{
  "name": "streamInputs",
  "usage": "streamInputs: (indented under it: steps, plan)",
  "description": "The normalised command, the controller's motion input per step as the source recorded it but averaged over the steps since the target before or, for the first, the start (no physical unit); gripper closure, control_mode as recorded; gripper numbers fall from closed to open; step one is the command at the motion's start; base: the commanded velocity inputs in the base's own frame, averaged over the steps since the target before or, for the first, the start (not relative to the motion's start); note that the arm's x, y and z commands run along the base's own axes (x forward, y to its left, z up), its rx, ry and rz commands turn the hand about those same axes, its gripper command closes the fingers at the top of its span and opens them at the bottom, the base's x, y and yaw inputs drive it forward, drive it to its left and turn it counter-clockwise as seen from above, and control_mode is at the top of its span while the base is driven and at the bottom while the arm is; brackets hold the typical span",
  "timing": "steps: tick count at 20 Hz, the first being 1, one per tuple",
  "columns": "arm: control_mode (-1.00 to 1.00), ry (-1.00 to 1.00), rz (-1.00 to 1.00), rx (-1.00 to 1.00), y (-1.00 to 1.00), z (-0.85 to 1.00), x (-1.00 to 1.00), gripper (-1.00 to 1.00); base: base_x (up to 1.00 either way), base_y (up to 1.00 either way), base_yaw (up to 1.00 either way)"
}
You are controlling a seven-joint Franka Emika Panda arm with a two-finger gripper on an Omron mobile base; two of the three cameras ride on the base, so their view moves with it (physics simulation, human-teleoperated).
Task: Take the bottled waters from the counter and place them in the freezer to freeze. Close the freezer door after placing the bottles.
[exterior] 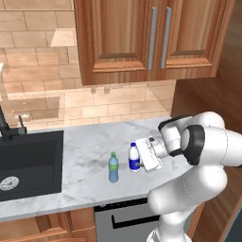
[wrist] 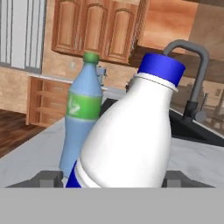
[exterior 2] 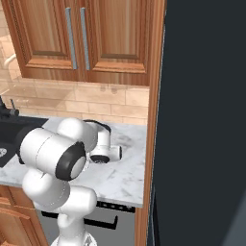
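white bottle [wrist: 131,135] fills the middle of the hand view, between the finger tips | gripper [exterior: 142,160] wide around it, ready to grab | green-cap bottle [exterior: 113,167] stands just left on counter [exterior: 85,156] | freezer door [exterior 2: 206,120] at right, shut

White bottle [wrist: 131,131] with blue cap, pale blue bottle [wrist: 83,113] with green cap.

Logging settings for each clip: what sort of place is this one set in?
A rendered home kitchen: a veined marble counter with a black inset sink and faucet, wooden wall cabinets over a tiled backsplash, and two small bottles standing on the counter.
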Motion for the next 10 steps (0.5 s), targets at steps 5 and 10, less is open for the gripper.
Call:
streamInputs:
  steps: [5,10]
  plan:
    - [-1.0,-0.01,0.0,0.0,0.0,0.0,-0.02,1.0,0.0,0.0,0.0]
    - [-1.0,-0.24,-0.02,-0.04,0.0,0.5,-0.34,1.0,0.0,0.0,0.0]
